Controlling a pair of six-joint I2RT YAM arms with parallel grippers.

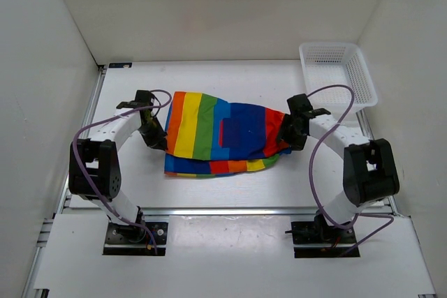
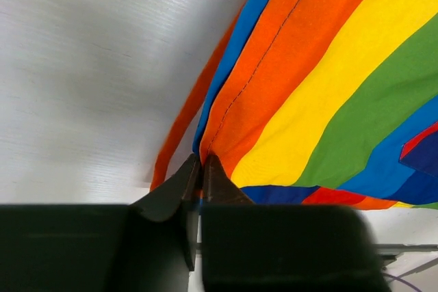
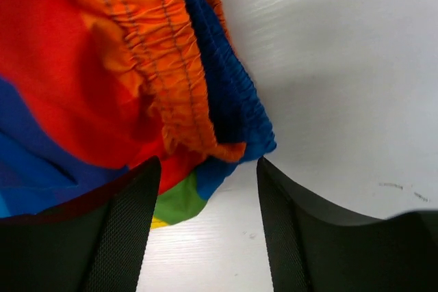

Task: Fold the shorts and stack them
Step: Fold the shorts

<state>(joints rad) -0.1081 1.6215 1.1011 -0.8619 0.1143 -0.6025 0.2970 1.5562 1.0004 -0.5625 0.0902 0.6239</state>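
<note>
Pinching the orange hem at the left, L gripper (image 1: pixel 150 130) has its fingers pressed together on the shorts (image 1: pixel 209 130). Shorts lie rumpled in the middle of the table (image 1: pixel 230 186), rainbow stripes w/ a blue pocket (image 1: pixel 234 132) on top. L wrist cam shows that pinch close up; top view shows it from farther off. R gripper (image 1: pixel 286 134) sits at the right edge. R wrist cam shows its fingers apart, gathered waistband (image 3: pixel 157 66) just past the tips. White basket (image 1: pixel 339 68) far right, apart.
</note>
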